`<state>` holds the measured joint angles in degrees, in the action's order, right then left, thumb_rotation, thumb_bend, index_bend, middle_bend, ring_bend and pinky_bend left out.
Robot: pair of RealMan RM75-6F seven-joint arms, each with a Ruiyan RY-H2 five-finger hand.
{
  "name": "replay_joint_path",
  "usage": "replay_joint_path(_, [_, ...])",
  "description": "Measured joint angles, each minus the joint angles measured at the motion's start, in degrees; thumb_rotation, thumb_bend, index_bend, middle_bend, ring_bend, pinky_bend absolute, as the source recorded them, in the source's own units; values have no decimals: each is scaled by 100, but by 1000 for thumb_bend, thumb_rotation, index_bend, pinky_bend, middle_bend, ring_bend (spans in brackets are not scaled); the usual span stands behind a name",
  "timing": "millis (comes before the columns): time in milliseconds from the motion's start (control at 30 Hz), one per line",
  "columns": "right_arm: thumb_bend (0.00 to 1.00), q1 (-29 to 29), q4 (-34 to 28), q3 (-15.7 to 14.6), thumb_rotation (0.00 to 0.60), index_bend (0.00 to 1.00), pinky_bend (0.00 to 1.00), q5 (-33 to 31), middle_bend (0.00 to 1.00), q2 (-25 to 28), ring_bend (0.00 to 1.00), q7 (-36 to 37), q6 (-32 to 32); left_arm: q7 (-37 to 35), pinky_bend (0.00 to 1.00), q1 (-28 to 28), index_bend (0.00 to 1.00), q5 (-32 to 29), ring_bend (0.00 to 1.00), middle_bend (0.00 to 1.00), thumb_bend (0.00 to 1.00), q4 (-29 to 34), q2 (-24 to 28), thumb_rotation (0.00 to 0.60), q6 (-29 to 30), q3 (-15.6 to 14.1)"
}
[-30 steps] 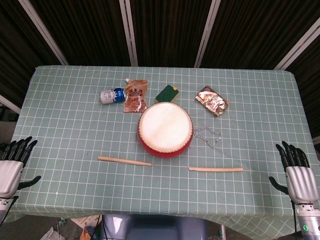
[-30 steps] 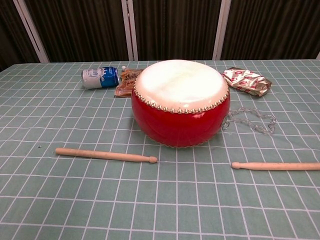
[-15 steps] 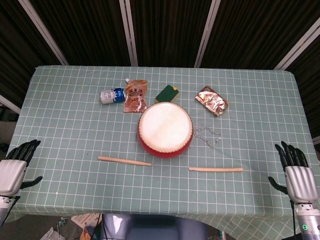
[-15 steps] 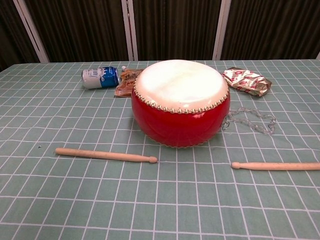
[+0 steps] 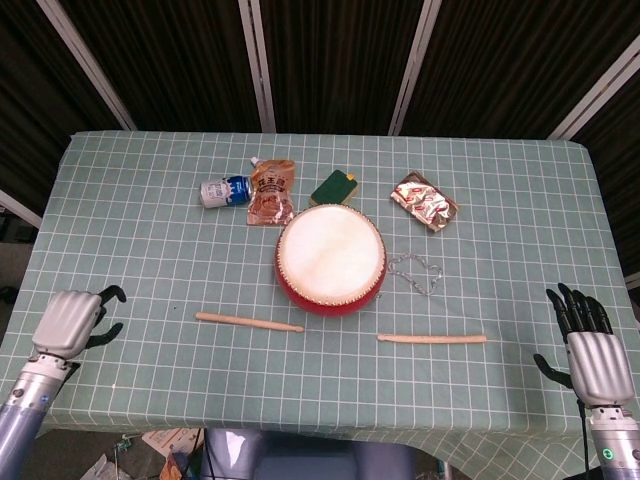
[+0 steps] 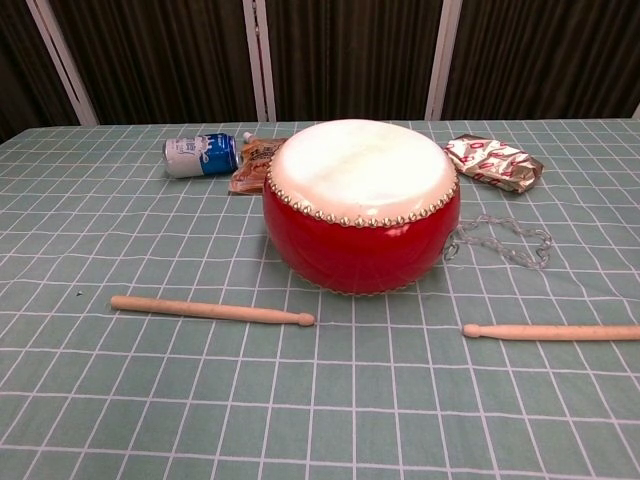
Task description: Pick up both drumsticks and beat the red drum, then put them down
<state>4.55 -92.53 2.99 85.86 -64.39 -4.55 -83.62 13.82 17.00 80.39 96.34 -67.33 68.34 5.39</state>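
Note:
The red drum (image 5: 330, 257) (image 6: 360, 205) with its pale skin stands mid-table. One wooden drumstick (image 5: 250, 321) (image 6: 210, 310) lies flat in front of it to the left, and a second drumstick (image 5: 432, 339) (image 6: 550, 332) lies flat to the front right. In the head view my left hand (image 5: 72, 322) hovers over the table's front left corner, far left of the nearer stick, holding nothing, its dark fingers pointing toward the stick. My right hand (image 5: 590, 350) is at the front right edge, fingers spread and empty, well right of the other stick. Neither hand appears in the chest view.
Behind the drum lie a blue-and-white can (image 5: 224, 190) (image 6: 200, 155), a brown pouch (image 5: 271, 192) (image 6: 252, 163), a green sponge (image 5: 334, 186) and a foil packet (image 5: 424, 200) (image 6: 494, 162). A thin chain (image 5: 414, 270) (image 6: 500, 240) lies right of the drum. The checked tablecloth (image 5: 150, 260) covers the table.
My left hand has swung in from off the table's left edge to over its front left corner and turned toward the stick. The right hand has barely shifted. Drum and sticks have not moved.

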Motion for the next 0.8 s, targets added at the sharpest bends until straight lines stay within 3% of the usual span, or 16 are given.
replay_joint_path(400, [253, -6, 16, -20, 600, 0, 77, 47, 0, 41, 0, 148, -3, 1737, 1000, 880, 428, -1343, 1000, 1000, 273, 168, -983, 600, -824, 340])
replay_joint_path(800, [253, 11, 12, -25, 600, 0, 77, 66, 0, 59, 0, 261, 24, 2935, 1000, 1466, 459, -2362, 1000, 1000, 274, -66, -2019, 600, -856, 307])
